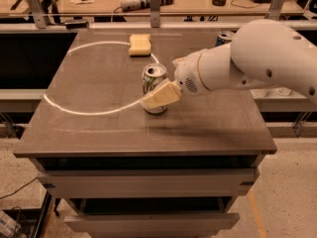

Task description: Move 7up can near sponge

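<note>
The 7up can [154,77], white and green with a silver top, stands upright near the middle of the dark table [89,128]. My gripper [157,96] is at the can, its cream tip overlapping the can's lower front, and the white arm [257,58] reaches in from the right. The pale yellow sponge [140,44] lies flat toward the table's far edge, behind the can and slightly to its left, about a can's height or more away from it.
A blue-and-silver can [225,35] stands at the back right, partly hidden behind my arm. A thin white arc [89,112] curves over the tabletop. A cluttered bench [148,1] runs behind the table. Drawers sit under the table's front edge.
</note>
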Action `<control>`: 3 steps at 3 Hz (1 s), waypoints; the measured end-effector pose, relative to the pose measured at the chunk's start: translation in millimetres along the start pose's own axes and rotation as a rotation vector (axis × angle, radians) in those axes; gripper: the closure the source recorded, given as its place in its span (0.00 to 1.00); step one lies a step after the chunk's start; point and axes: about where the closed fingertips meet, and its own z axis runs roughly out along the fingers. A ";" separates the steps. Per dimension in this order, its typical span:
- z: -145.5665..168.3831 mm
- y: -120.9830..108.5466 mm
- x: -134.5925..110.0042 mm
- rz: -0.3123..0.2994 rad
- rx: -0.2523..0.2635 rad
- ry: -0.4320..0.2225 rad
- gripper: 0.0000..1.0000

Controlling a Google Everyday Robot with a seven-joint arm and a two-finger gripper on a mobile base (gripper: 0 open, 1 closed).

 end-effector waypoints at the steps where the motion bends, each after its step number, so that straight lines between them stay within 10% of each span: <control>1: -5.7 -5.5 11.5 -0.008 0.012 0.014 0.41; 3: -29.8 -60.7 20.1 0.044 0.083 0.093 0.87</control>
